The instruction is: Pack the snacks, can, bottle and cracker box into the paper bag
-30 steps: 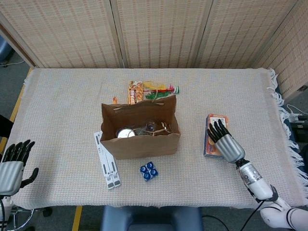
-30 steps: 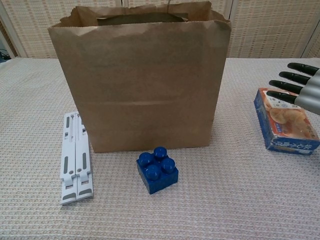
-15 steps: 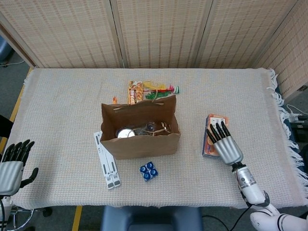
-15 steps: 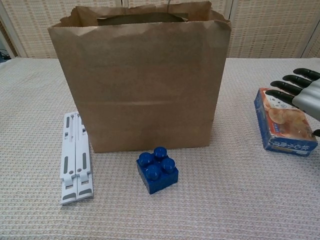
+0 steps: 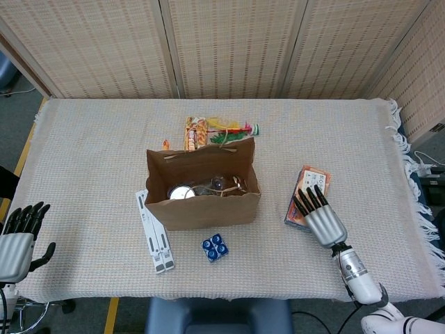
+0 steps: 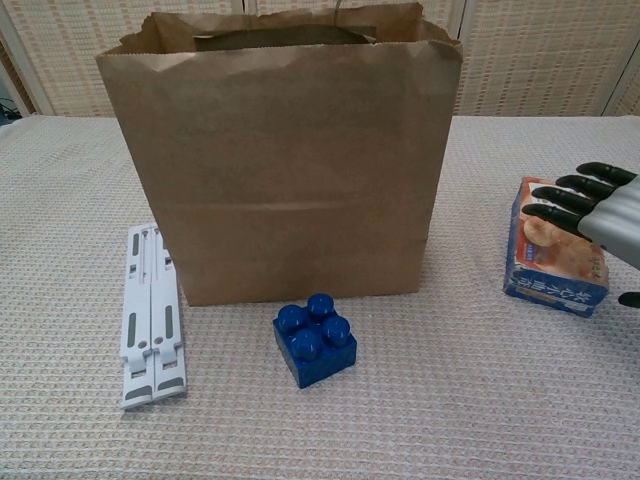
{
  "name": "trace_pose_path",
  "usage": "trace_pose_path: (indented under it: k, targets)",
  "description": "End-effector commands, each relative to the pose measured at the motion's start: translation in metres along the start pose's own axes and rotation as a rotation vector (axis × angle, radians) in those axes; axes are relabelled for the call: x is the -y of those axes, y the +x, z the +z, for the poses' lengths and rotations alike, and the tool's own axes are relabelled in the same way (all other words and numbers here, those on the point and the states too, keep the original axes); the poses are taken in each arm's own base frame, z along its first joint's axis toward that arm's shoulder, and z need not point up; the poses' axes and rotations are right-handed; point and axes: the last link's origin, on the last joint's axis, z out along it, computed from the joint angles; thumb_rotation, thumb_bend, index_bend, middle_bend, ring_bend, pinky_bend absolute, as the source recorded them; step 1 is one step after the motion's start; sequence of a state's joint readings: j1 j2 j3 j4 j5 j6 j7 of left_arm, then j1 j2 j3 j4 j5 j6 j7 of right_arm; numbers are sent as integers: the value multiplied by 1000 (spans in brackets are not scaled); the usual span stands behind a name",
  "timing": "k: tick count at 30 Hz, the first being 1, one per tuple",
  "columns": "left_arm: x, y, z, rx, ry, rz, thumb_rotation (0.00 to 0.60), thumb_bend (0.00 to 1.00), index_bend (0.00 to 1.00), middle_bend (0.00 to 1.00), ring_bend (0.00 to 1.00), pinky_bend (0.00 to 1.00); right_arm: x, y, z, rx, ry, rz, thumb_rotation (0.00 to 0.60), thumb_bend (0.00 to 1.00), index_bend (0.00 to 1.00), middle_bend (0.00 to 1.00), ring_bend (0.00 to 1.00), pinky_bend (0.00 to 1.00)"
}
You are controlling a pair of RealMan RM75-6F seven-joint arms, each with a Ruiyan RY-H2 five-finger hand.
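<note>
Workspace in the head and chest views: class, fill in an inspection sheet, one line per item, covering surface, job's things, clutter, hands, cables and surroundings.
Surface: table under a woven beige cloth, fringed at its right edge.
Job's things: paper bag upright and open, with items inside; cracker box right of it on the cloth; colourful snack packets behind the bag.
Clutter: blue toy brick in front of the bag; white folding stand to its left.
Hands: right hand over the cracker box, fingers extended; left hand over the table's left edge, holding nothing.
Cables: some on the floor at far right.
Surroundings: woven screen panels behind the table.
</note>
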State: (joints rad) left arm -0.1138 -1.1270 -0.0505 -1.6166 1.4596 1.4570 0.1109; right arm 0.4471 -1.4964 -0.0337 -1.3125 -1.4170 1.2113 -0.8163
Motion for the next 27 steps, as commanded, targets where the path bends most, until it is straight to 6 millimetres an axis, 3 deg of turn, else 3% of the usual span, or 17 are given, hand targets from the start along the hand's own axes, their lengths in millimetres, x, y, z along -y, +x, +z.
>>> trace_pose_path:
  k: [1,10,18,23,27]
  targets:
    - [0,0,0,0,0,0,600,379,23,0,0,0,1,1,2,-4,-3,-6,600,0,0,0,0,0]
    - [0,0,0,0,0,0,600,380,23,0,0,0,6,5,27,-41,-37,-98,600,0,0,0,0,0]
    - [0,0,0,0,-1,-1,600,379,23,0,0,0,35,30,58,-87,-46,-55,600,0,0,0,0,0]
    - [1,0,0,1,-2,-5,600,380,24,0,0,0,43,40,57,-70,-12,-9,600,0,0,0,0,0]
    - [1,0,0,2,-4,-6,600,380,23,0,0,0,32,41,40,39,16,80,600,0,0,0,0,0]
